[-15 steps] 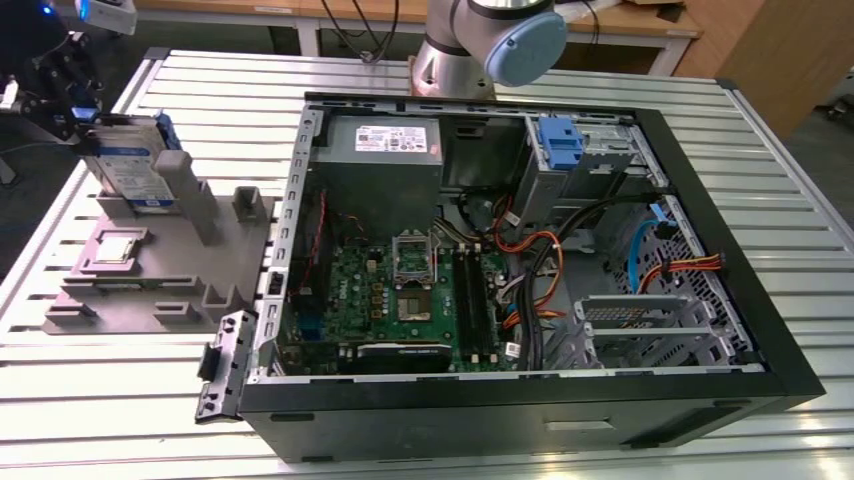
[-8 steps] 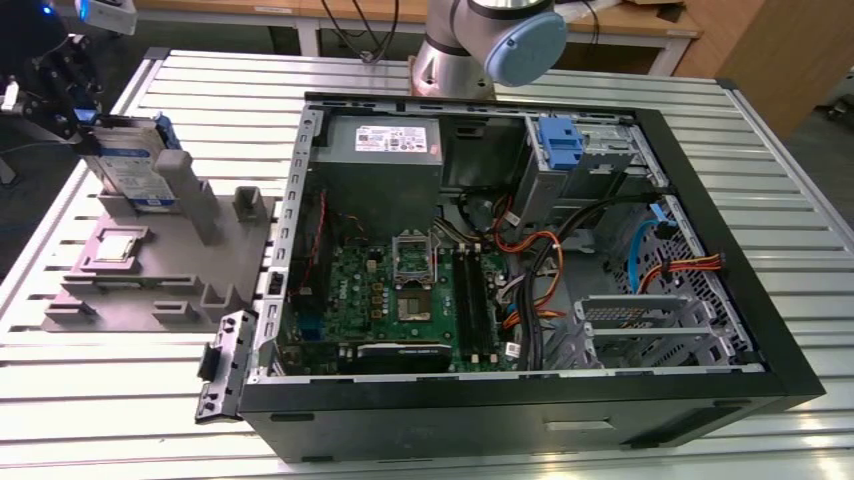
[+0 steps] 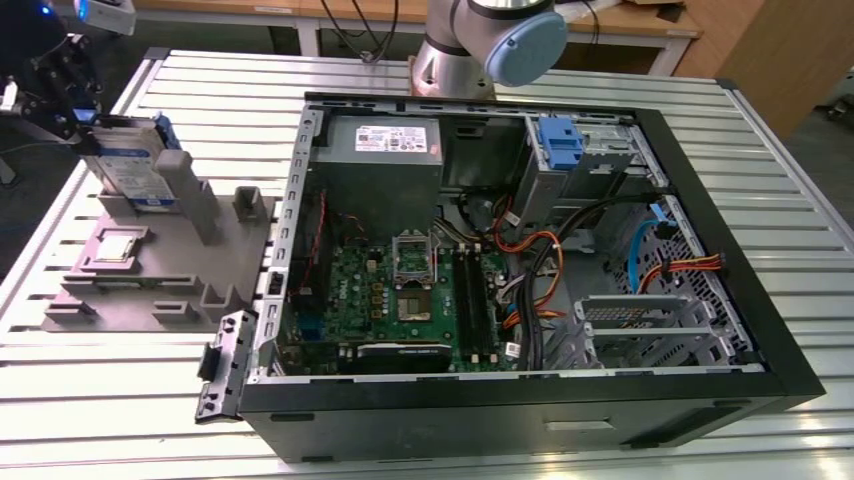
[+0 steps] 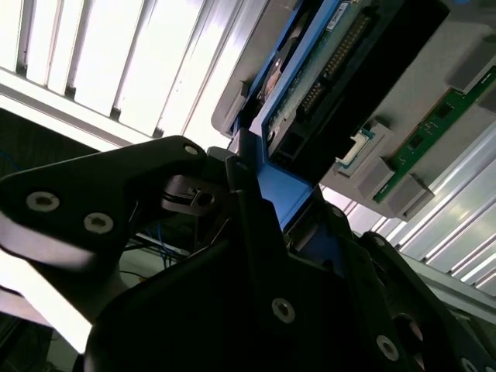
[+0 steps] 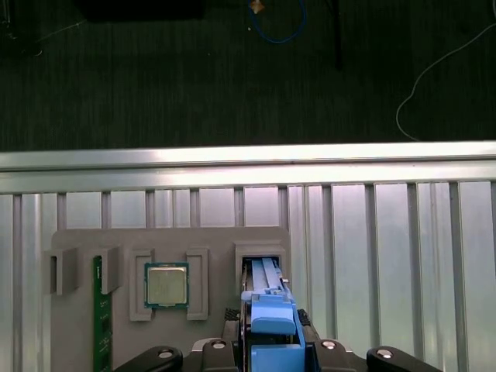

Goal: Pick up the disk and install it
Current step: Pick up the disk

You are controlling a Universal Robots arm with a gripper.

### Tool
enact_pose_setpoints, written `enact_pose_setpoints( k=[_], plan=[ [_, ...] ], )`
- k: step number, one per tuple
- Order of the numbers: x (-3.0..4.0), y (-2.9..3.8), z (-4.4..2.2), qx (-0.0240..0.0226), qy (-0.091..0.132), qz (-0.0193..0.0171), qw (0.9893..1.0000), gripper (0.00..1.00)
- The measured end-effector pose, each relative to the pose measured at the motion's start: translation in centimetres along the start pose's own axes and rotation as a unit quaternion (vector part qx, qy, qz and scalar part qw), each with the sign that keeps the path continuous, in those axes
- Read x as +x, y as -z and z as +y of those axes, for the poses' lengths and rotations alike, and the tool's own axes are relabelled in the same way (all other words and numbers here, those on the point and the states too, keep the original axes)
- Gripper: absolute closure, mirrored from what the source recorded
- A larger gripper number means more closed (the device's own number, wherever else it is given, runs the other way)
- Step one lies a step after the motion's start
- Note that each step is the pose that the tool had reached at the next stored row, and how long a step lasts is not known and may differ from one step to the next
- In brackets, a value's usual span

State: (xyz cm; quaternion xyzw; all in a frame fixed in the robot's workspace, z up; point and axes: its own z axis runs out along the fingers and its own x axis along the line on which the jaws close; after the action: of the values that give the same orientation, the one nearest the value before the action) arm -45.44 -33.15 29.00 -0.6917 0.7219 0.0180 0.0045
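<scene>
**The pincer held the disk over the grey holder**

The disk [image 3: 131, 165] stood upright at the far end of the grey holder [image 3: 160, 290], at the exterior view's left. Its silver face with the white and blue label showed there, and so did the blue frame along its edge. I could not tell if its lower end was sitting in the slot or just above it.

The pincer [image 3: 83, 118] was closed on the top end of the disk. In the second wrist view the black fingers [image 4: 232, 201] pressed on the blue frame of the disk [image 4: 310, 77].

In the first wrist view the disk [image 5: 267, 310] pointed down at an open slot in the holder [image 5: 217, 248]. A square chip [image 5: 166, 284] lay in the pocket beside that slot. A green memory stick [image 5: 97, 310] lay further along.

The holder sat on the ribbed metal table [image 3: 120, 400]. Just beside it, on the exterior view's right, lay the open computer case [image 3: 534, 400], with its boards and wires showing. The arm [image 3: 494, 40] stood behind the case.
</scene>
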Motion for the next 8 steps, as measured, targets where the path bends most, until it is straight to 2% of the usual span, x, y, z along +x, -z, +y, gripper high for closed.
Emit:
enact_pose_setpoints(
  k=[8],
  plan=[
    [-0.02, 0.45, 0.00, 0.0001, 0.000, 0.0000, 1.0000, 0.63]
  ],
)
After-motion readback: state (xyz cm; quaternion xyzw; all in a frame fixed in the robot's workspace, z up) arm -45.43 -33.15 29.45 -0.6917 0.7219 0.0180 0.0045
